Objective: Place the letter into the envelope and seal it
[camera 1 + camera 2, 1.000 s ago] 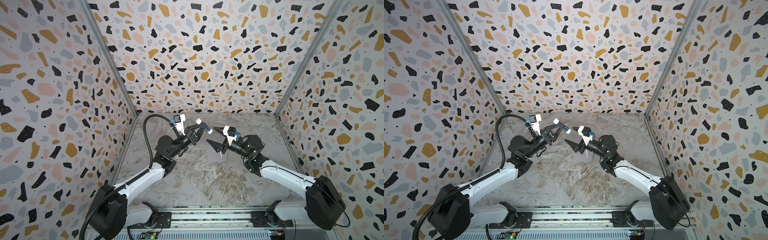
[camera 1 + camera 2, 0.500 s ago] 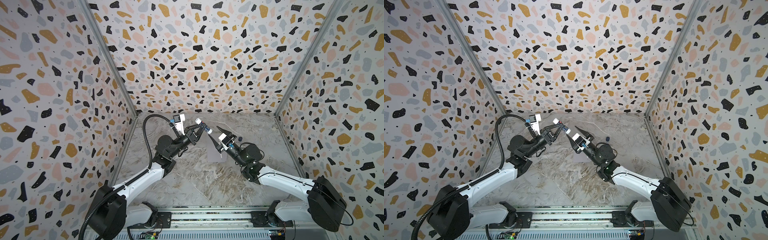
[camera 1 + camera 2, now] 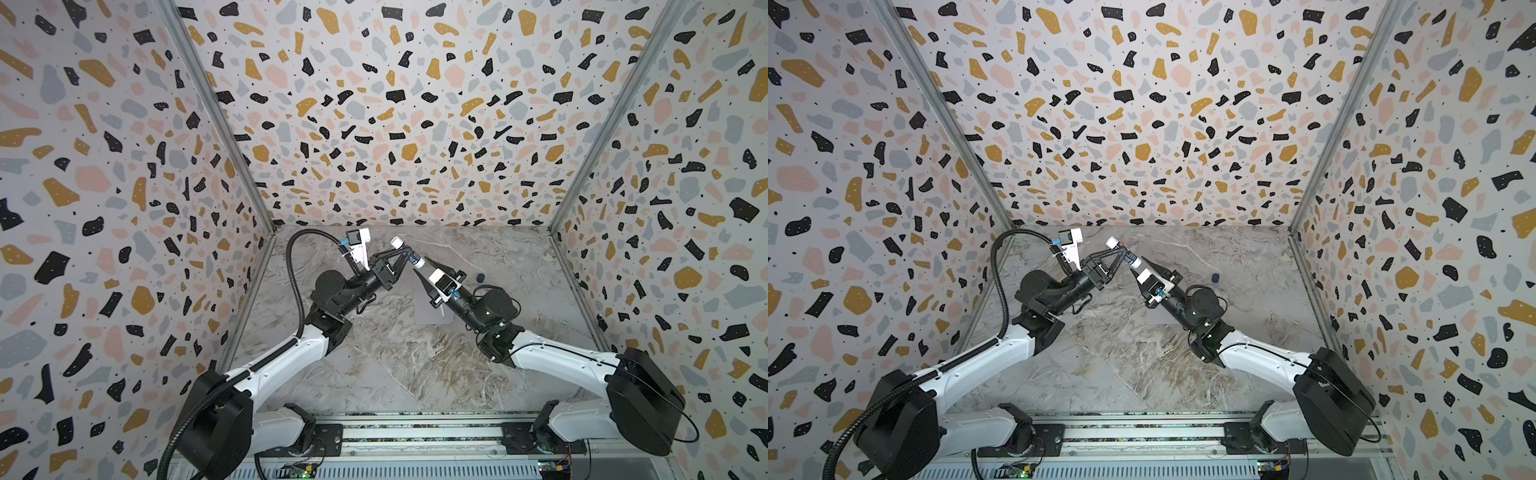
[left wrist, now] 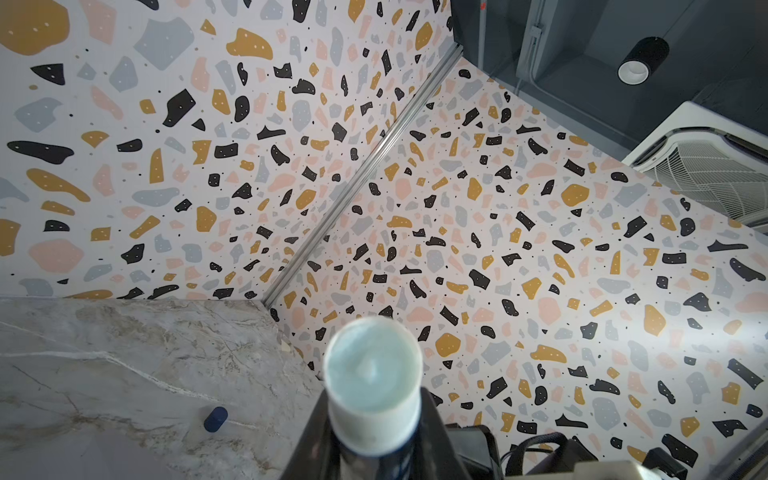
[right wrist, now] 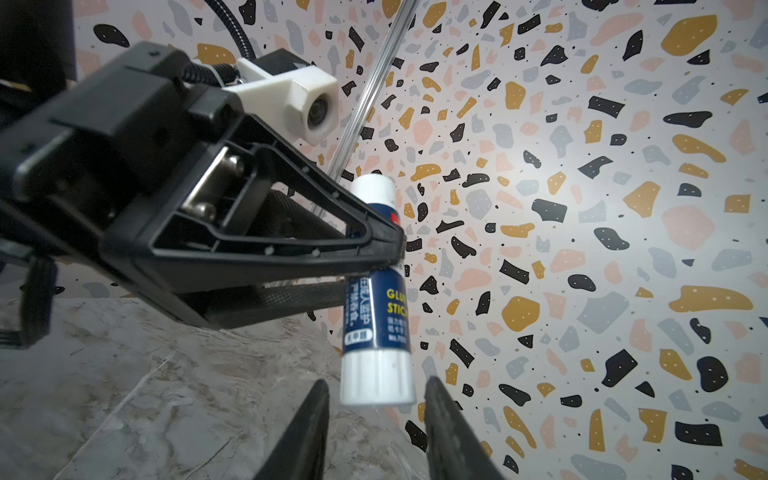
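The left gripper (image 3: 406, 250) is clamped on a glue stick (image 5: 376, 316), holding it raised above the table (image 3: 374, 353). The right gripper (image 5: 376, 381) is open, its fingers either side of the stick's white end with a narrow gap each side. The envelope (image 3: 426, 313) lies flat on the table beneath the right arm, a small blue cap (image 3: 481, 277) lies nearby, and the letter cannot be made out.

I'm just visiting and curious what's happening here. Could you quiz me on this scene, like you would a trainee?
1. What does the left gripper hold? A) pen B) glue stick C) spoon
2. True or false: the glue stick is capped.
3. Where does the blue cap lie?
Key: 1 B; 2 false; 3 on the table.
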